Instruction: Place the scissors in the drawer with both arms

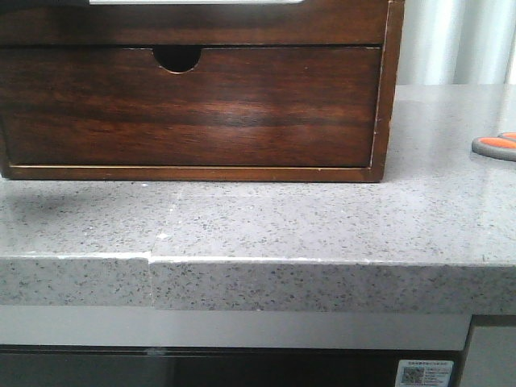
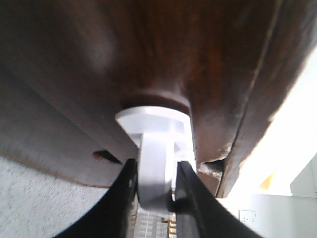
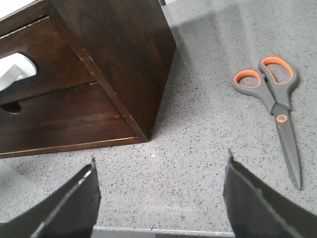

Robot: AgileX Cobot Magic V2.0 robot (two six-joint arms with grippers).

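At the dark wooden upper drawer (image 3: 34,69), left gripper (image 2: 156,198) clamps its white handle (image 2: 153,148); grip may slip. Right gripper (image 3: 161,193) spread wide, well short of grey-orange scissors (image 3: 275,106).

- one pair of scissors (image 3: 271,96) lying on the counter, with two orange-lined handle loops
- one wooden cabinet (image 1: 193,89) sitting there
- two drawer fronts showing on it, the upper drawer (image 3: 34,59) and a lower one (image 1: 185,105)
- two grippers showing, left (image 2: 156,198) and right (image 3: 161,198)
- one speckled grey countertop (image 1: 266,218)
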